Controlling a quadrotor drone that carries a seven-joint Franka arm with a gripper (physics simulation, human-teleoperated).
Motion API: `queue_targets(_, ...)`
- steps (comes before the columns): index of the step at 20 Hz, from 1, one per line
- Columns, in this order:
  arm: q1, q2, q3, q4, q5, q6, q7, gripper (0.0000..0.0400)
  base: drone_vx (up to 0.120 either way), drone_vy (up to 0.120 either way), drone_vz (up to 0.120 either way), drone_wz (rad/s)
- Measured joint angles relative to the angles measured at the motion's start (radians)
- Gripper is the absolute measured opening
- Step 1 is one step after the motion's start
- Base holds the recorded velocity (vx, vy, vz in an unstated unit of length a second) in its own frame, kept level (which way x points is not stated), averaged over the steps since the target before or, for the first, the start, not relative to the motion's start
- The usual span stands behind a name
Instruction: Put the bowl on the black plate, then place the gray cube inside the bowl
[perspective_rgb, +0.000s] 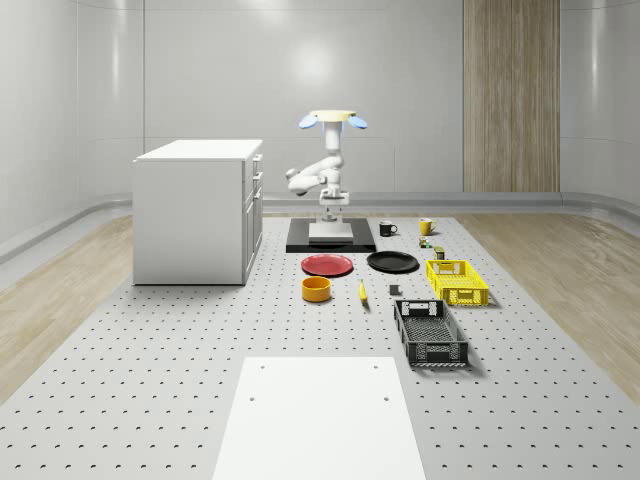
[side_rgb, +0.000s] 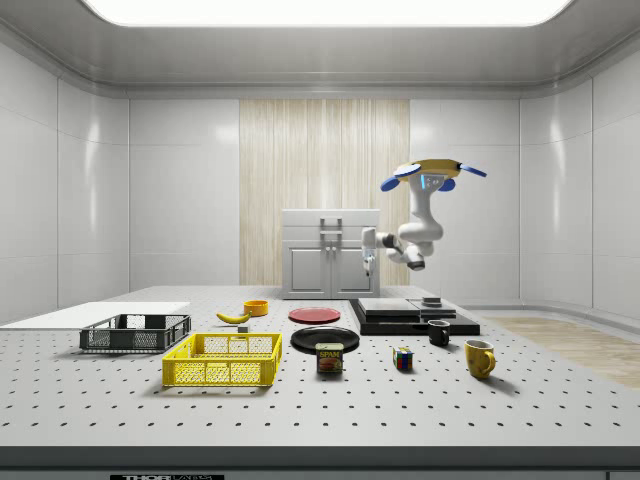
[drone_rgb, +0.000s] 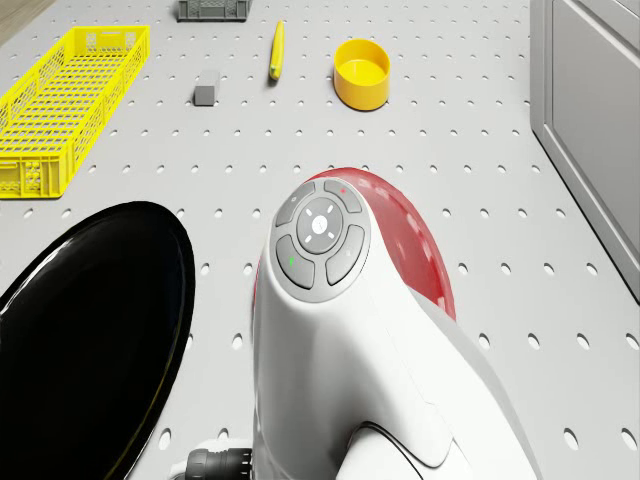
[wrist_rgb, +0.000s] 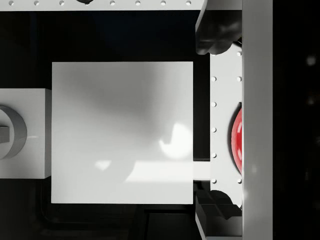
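While drone (perspective_rgb: 331, 119) hovers over pad (perspective_rgb: 331, 240), one bowl (perspective_rgb: 316, 289), two plates, hand grip unclear

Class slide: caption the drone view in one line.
Arm above red plate, beside black plate; yellow bowl and gray cube beyond.

A perforated tabletop (perspective_rgb: 150, 350) is seen carrying a yellow bowl (perspective_rgb: 316, 289), red plate (perspective_rgb: 327, 265), black plate (perspective_rgb: 392, 262), gray cube (perspective_rgb: 394, 291), banana (perspective_rgb: 362, 291), yellow crate (perspective_rgb: 457, 281), black crate (perspective_rgb: 430, 333) and two mugs (perspective_rgb: 388, 229).
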Motion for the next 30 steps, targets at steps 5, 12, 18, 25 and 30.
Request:
queue_targets(5,-0.01,-0.026,0.009,0.002,0.013,0.022,0.01,0.04,0.12,0.0,0.0,0.0)
queue_targets(12,-0.022,-0.06,0.02,0.004,0.031,0.053,0.021,0.04,0.12,0.0,0.0,0.0)
queue_targets(18,-0.031,-0.088,0.028,0.006,0.046,0.079,0.029,0.04,0.12,-0.067,-0.013,0.0)
queue_targets(25,-0.041,-0.119,0.037,0.008,0.061,0.108,0.038,0.04,0.12,0.0,-0.12,0.0)
queue_targets(30,-0.047,-0.14,0.042,0.01,0.071,0.127,0.044,0.04,0.12,0.0,-0.064,0.0)
